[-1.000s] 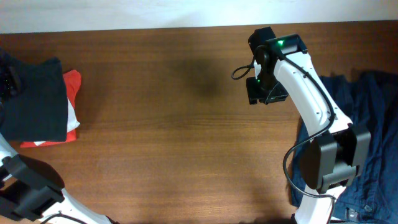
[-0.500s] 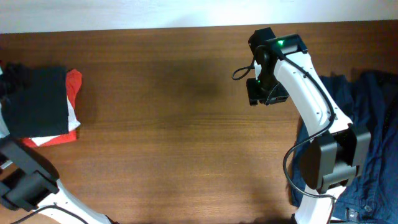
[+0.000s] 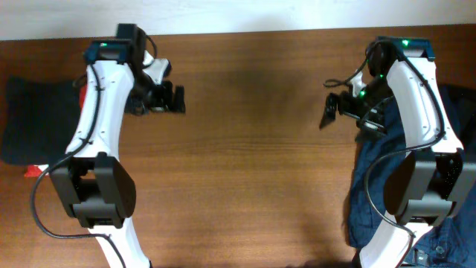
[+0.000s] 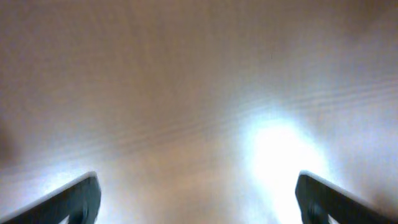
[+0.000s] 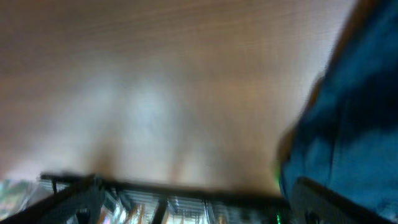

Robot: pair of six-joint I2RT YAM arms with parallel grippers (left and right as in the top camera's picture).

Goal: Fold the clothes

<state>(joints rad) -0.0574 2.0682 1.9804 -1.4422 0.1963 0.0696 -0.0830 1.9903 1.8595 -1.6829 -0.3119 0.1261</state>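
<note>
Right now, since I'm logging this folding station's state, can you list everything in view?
folded garment: one, dark navy or black, left edge of the table
red garment: one, red with some white, peeking out from under the folded garment
clothes pile: one heap, blue, unfolded, right edge of the table
table: one, brown wood, under everything
left gripper: one, black, open and holding nothing, above the table right of the folded garment
right gripper: one, black, open and holding nothing, above bare wood just left of the clothes pile
</note>
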